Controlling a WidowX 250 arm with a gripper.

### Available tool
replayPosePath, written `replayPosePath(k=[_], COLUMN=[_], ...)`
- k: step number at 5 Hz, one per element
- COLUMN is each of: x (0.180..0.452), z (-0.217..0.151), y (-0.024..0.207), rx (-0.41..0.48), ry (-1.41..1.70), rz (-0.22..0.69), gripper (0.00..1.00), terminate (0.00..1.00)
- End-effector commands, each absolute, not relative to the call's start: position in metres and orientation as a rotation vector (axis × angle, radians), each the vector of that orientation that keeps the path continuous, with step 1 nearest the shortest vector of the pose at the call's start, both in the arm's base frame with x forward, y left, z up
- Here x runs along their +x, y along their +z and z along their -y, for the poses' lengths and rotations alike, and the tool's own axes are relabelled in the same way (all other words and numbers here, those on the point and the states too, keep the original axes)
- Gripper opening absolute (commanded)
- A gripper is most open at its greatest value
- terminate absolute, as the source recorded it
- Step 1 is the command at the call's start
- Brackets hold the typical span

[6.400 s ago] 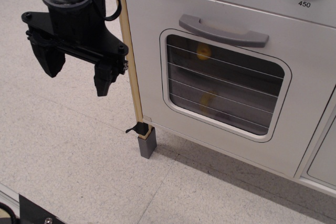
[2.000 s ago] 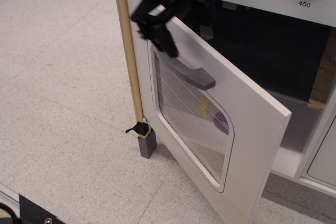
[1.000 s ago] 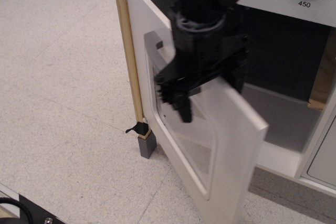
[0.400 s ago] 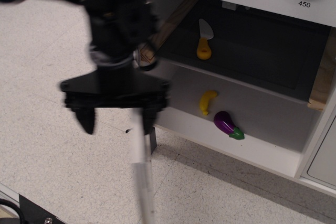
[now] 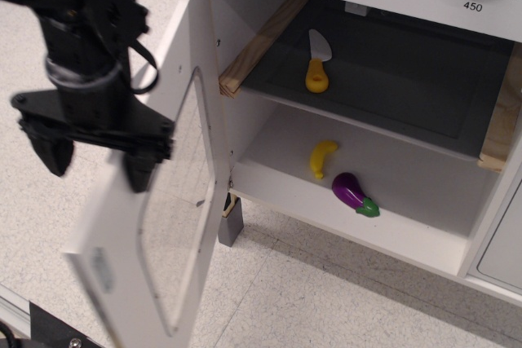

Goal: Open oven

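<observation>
I saw the oven with its door swung wide; my gripper hung beside it, fingers spread, holding nothing.

— What did the floor look like?
— Pale and speckled, with thin seams crossing it, shadowed along the oven's base.
— Any furniture nearby?
— A white panelled cabinet door sat at the right edge, and a dark frame piece showed bottom left.

oven cavity open | door swung left, seemingly blocking tool
</observation>
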State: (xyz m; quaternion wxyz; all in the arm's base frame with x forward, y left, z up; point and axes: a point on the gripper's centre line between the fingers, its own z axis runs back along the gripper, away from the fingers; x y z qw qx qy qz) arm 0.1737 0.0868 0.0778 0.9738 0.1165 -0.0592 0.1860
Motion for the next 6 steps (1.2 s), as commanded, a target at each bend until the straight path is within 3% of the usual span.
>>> replayPosePath(k=[1, 3, 5, 6], x=[0.202, 0.228, 0.247, 0.247], z=[-0.129, -0.081, -0.033, -0.033], y=[0.111, 0.141, 0.126, 0.126], rx=[0.271, 0.194, 0.146, 0.146], ry=[0.241, 0.338, 0.454, 0.454], rz=[0.161, 0.112, 0.114, 0.114], gripper=[1.00, 1.00, 1.00, 1.00], terminate=[0.00, 0.00, 0.00, 1.00])
